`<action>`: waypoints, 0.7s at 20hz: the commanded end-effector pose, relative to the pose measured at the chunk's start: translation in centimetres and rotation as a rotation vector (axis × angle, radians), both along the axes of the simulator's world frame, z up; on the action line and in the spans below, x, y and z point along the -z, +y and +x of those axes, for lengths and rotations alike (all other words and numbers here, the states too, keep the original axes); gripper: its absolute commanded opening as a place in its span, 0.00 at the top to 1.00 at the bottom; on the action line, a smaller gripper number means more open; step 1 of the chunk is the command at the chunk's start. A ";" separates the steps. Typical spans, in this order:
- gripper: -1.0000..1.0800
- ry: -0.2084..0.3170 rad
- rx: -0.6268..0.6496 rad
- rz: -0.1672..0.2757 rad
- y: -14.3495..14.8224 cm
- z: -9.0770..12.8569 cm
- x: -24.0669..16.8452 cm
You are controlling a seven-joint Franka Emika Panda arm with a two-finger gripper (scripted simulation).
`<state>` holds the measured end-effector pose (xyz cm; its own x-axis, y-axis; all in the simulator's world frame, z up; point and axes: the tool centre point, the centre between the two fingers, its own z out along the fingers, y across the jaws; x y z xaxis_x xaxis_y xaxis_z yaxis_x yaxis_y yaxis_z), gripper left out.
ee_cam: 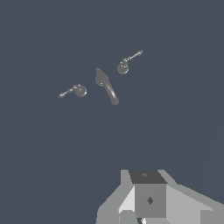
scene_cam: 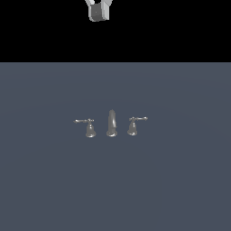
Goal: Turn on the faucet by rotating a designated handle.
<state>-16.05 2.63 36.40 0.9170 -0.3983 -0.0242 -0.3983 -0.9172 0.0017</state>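
While its twin points left, handle (scene_cam: 135,122) points right.

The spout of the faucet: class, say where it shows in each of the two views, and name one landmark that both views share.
Exterior view: the spout stands upright at the middle of the grey floor, between the two lever handles.
Wrist view: the spout is seen from above as a tapered bar, again between the two handles.
Shared landmark: the handle on the exterior view's right, its lever pointing away from the spout.

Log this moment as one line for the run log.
tool: high above, far from faucet | handle: untouched, lever pointing to exterior view's right | contact: none
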 end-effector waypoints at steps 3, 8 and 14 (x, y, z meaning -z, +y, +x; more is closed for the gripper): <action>1.00 -0.002 0.117 0.000 0.0 2.8 3.2; 1.00 -0.004 0.238 -0.001 -0.5 5.7 6.6; 1.00 -0.006 0.380 -0.003 -1.5 9.1 10.5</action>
<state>-7.81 1.44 26.89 0.7295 -0.6837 -0.0188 -0.6838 -0.7296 0.0014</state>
